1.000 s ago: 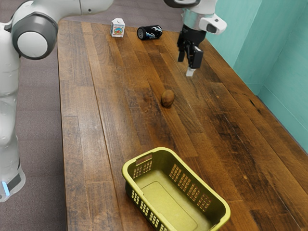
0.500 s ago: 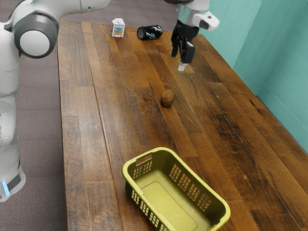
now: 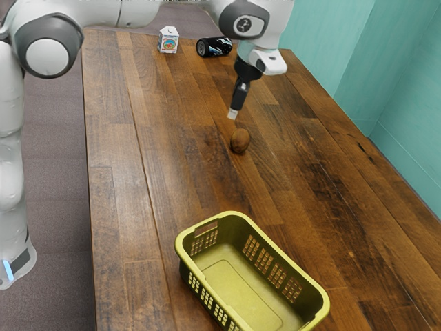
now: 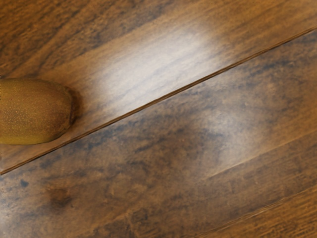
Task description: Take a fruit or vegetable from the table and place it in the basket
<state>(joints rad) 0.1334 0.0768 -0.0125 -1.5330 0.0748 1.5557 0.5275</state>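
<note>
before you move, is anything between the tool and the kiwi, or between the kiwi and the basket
Nothing visible stands between my tool and the kiwi, or between the kiwi and the basket. The carton and can are off both paths, away from the basket.

Kiwi [image 3: 240,141]: 1 whole brown fruit, oval with rounded ends, its skin finely speckled and shading to yellowish brown along 1 flank in the wrist view. It lies on its side on the bare wood of the table [image 3: 131,227], outside the basket [image 3: 260,238] and well apart from it. Basket: yellow-green, rectangular, with rounded corners and small openings in rows through its walls. It stands upright on the table, open at the top, its length slanting toward the exterior view's lower right.
</note>
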